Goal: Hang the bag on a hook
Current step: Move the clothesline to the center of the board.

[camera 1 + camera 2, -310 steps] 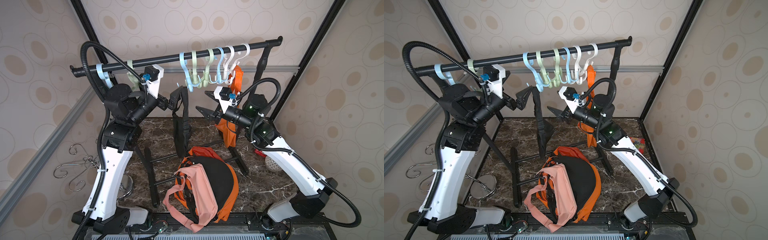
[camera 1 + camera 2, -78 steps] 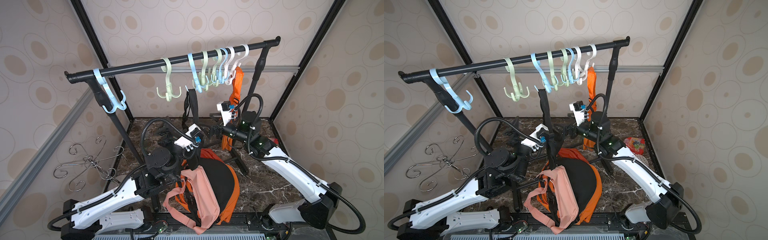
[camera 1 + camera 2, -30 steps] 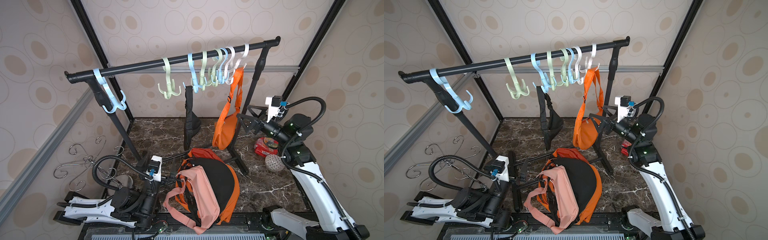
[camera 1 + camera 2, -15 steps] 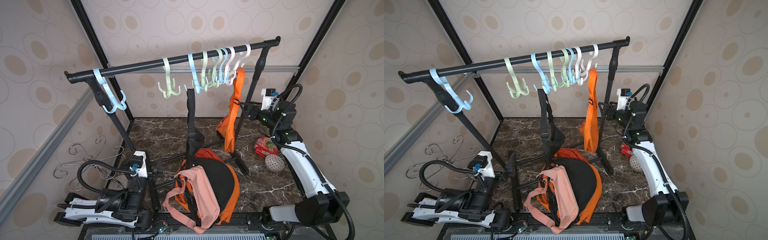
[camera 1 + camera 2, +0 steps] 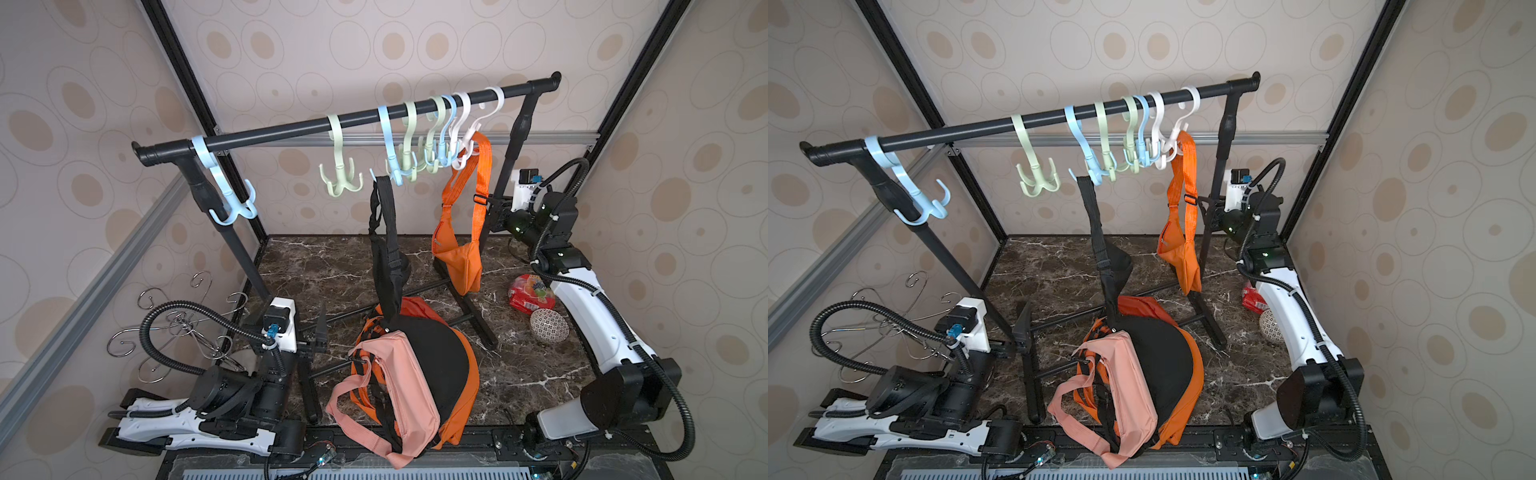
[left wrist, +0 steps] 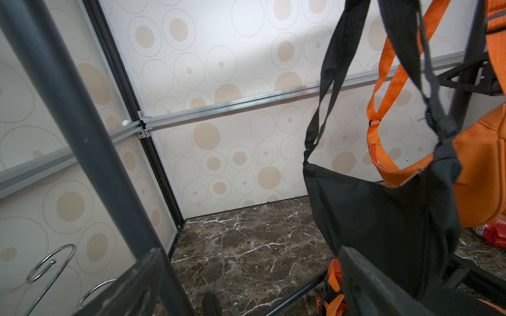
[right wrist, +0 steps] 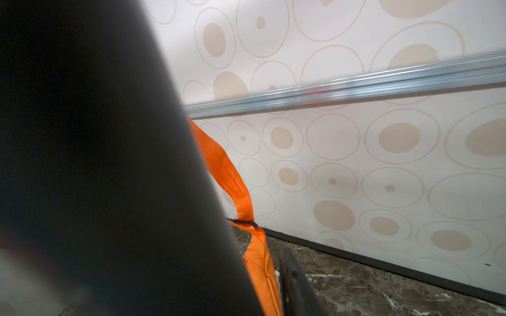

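A black bag hangs by its strap from a blue hook on the rack's rail. An orange bag hangs from a white hook further right. My left gripper lies low at the front left by the rack's foot, open and empty; in the left wrist view its fingers frame bare tabletop, with the black bag ahead. My right gripper sits against the rack's right post. That post hides most of the right wrist view; only one finger shows beside the orange bag.
A pile of bags lies at the table's front middle, a pink one on top of a black and orange one. A red packet and a patterned ball lie by the right arm. Wire hangers rest at the left.
My right arm has drawn back from the orange bag to the right post, its jaws narrowing. The left arm has settled lower at the front left. Both hung bags swing slightly.
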`<control>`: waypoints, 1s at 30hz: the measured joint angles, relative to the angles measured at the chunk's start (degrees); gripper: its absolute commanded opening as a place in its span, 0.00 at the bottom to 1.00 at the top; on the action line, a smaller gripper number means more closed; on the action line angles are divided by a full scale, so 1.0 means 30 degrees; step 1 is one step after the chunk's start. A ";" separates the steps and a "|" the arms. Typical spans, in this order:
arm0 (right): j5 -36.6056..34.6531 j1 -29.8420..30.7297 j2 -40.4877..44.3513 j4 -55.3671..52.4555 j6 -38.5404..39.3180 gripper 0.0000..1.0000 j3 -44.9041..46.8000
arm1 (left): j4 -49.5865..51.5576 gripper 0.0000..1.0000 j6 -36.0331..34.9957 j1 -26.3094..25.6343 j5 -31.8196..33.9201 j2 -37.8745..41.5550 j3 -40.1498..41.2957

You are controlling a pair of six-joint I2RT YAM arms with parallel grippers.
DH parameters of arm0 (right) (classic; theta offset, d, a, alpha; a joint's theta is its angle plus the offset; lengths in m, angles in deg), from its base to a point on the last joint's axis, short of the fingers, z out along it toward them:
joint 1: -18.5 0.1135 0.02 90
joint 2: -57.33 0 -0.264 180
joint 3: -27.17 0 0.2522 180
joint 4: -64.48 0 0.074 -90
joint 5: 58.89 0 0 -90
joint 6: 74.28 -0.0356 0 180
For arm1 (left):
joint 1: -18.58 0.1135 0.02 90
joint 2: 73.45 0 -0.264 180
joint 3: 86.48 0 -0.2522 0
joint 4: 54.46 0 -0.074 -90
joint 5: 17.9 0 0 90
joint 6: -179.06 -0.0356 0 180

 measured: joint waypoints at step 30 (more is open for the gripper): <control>-0.9989 0.0838 0.7344 -0.0831 0.3293 0.06 0.5916 | 0.8961 1.00 0.8947 1.0411 -1.1657 -0.7031 -0.4692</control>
